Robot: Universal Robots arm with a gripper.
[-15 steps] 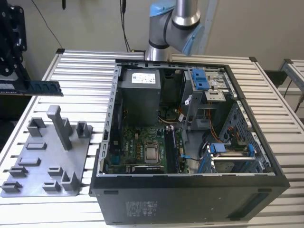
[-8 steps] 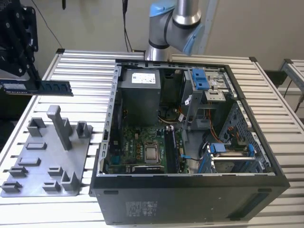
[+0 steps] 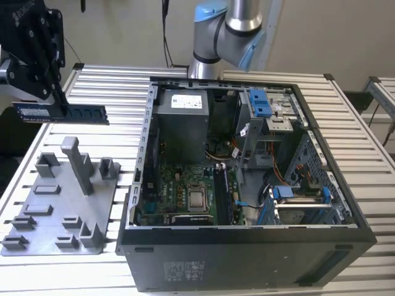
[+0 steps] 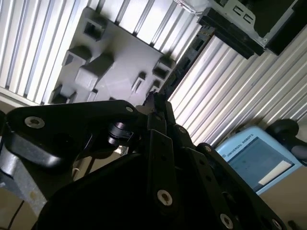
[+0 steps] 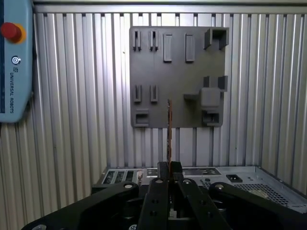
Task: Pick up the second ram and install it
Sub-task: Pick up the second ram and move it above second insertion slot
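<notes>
Hand (image 3: 60,106) clamped on second ram (image 3: 86,115), ram level in air above gray holder tray (image 3: 58,213), exterior view's left of open computer case (image 3: 247,259), slatted counter (image 3: 117,86) below.

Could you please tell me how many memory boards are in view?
1: the second ram, clamped in the gripper above the grey fixture plate at the exterior view's left. Another may sit hidden inside the computer case.
</notes>
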